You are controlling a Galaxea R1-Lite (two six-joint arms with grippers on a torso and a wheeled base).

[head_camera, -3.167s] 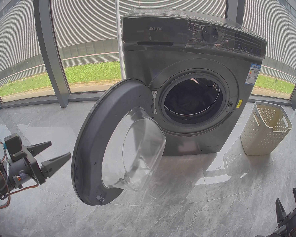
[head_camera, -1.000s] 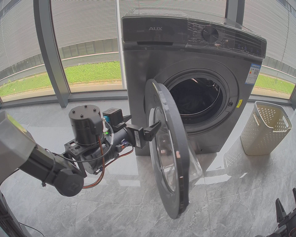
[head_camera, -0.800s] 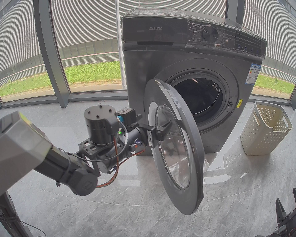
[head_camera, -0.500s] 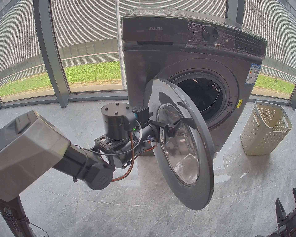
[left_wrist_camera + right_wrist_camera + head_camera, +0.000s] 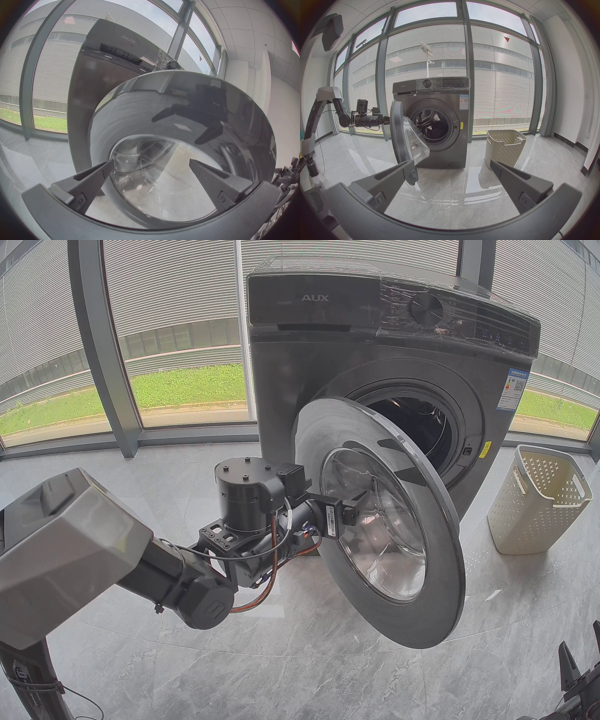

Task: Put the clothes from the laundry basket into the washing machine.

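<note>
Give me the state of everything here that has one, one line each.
Washing machine door: half open, standing at an angle to the opening.
Drum: dark fabric inside.
Laundry basket: upright on the floor, no clothes visible in it.
Left gripper: open, fingertips at the door's outer face.
Right gripper: open, holding nothing.

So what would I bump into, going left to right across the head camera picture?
Robot's left arm → half-open washing machine door → cream laundry basket.
</note>
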